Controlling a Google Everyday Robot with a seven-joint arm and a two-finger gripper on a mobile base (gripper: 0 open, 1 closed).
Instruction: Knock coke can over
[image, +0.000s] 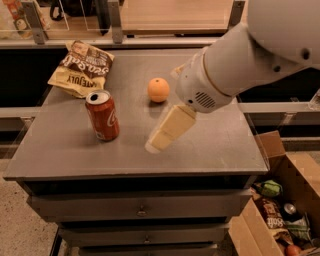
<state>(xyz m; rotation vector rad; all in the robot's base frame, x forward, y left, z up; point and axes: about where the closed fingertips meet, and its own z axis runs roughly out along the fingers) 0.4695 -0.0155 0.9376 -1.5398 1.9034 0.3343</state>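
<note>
While the coke can (102, 115) stands upright near the table's (65, 150) front left, the gripper (154, 145) hangs low just to its right, fingers (172, 127) spread wide open, tip angled toward it.

Bare tabletop (131, 142) lies between gripper (154, 145) and coke can (103, 116).

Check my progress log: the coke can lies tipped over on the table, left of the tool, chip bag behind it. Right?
No: the camera view shows the coke can standing upright on the table, left of the tool, chip bag behind it.
</note>
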